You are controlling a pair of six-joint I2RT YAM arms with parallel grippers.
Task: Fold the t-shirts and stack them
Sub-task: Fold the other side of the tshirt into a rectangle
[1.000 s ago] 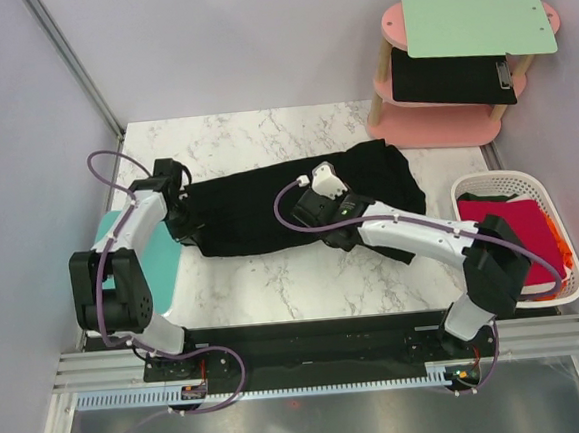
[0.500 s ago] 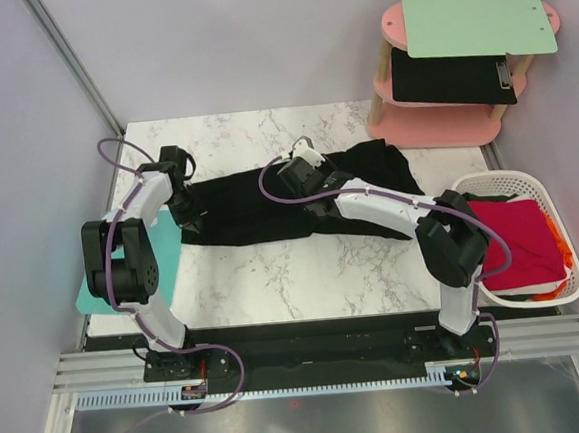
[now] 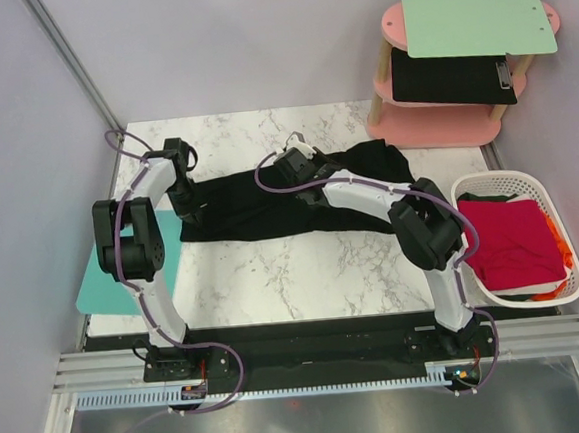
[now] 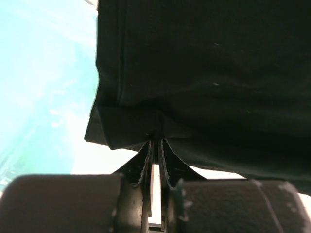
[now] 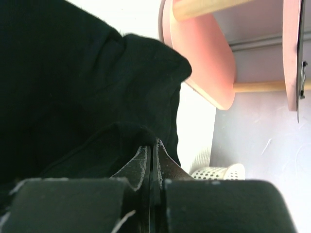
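A large black t-shirt (image 3: 258, 204) lies as a long band across the marble table, bunched higher at its right end. My left gripper (image 3: 191, 209) is at the shirt's left end. In the left wrist view its jaws (image 4: 156, 141) stand a hair apart, with the black cloth (image 4: 209, 73) still puckered into their tips. My right gripper (image 3: 301, 170) is over the shirt's middle, and its jaws (image 5: 152, 143) are pressed shut on a fold of the black cloth (image 5: 73, 87). A crimson-red t-shirt (image 3: 512, 239) lies in the basket, and a bit of orange fabric (image 3: 565, 253) shows at its right rim.
A white perforated basket (image 3: 473, 187) stands at the right edge, also seen from the right wrist (image 5: 218, 171). A pink three-tier stand (image 3: 433, 130) at the back right carries a green board (image 3: 475, 23) and a black clipboard (image 3: 449, 76). A teal cutting board (image 3: 114, 285) lies front left.
Both grippers moved towards the back of the table with the shirt's near edge, which narrowed the black shirt into a band. The left jaws have parted slightly.
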